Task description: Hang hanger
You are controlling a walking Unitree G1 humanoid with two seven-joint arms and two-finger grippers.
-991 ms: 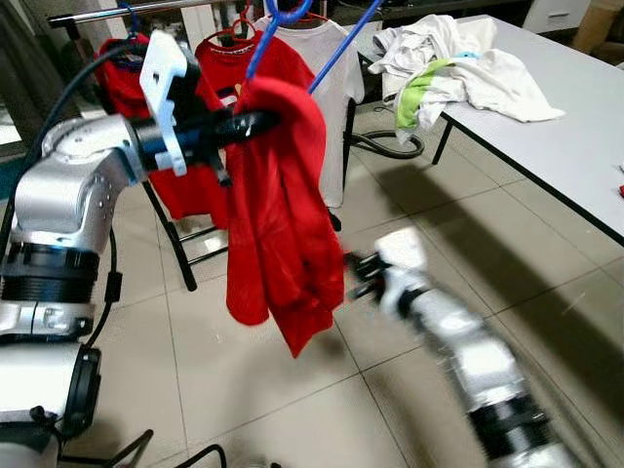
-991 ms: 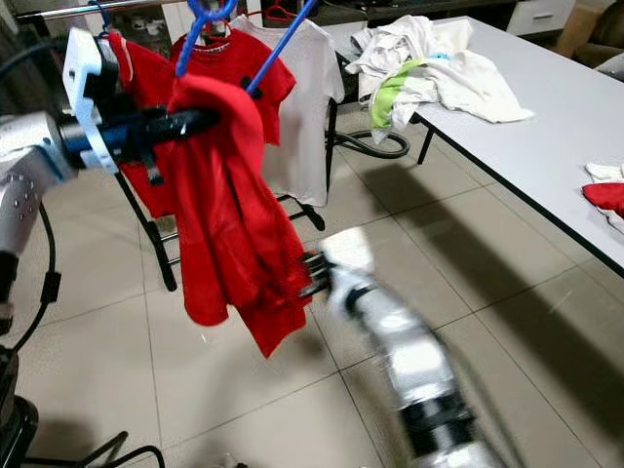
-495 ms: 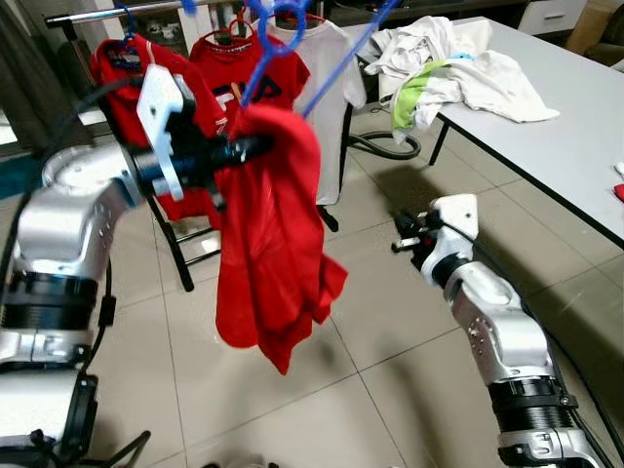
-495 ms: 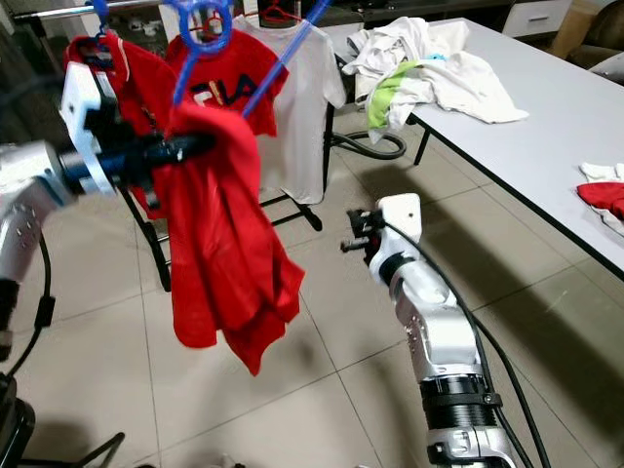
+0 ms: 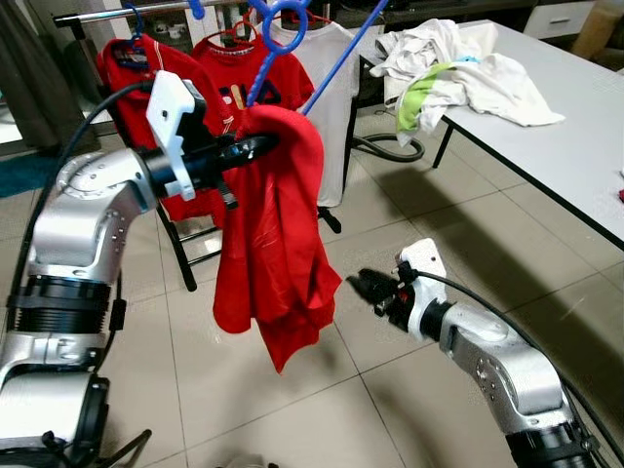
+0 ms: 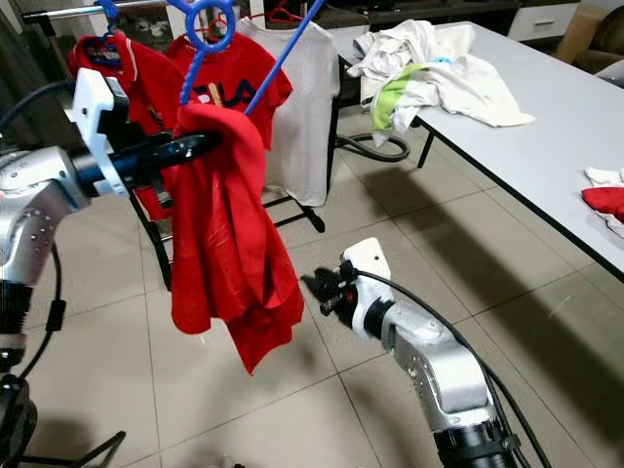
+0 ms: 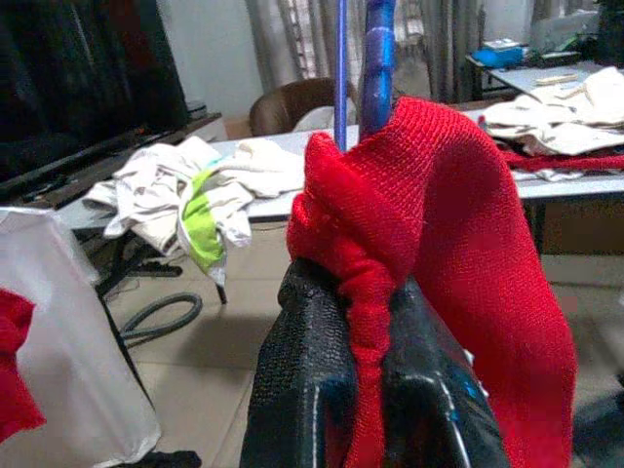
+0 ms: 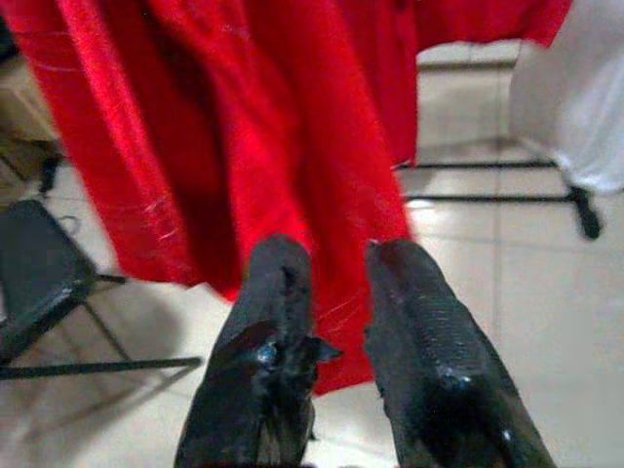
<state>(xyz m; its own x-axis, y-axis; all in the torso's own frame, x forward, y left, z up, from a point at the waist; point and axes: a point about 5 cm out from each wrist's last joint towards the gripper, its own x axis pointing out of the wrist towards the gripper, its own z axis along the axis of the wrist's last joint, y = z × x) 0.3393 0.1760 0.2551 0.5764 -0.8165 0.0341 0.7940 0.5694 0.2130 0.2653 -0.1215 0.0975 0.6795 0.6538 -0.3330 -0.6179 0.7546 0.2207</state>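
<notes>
Since half a second ago, the right gripper has swung back toward the red garment, fingers slightly apart, at 3 o'clock of its lower hem, near but not touching. The left gripper stays clamped on the garment's shoulder, blue hanger rising toward the clothes rack. Open tiled floor lies below; the table edge runs at 2 o'clock.

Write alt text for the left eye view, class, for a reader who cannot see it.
The left gripper holds up a red knitted garment draped on a blue plastic hanger before a metal clothes rack. The right gripper reaches low toward the garment's hem, above the tiled floor.
</notes>
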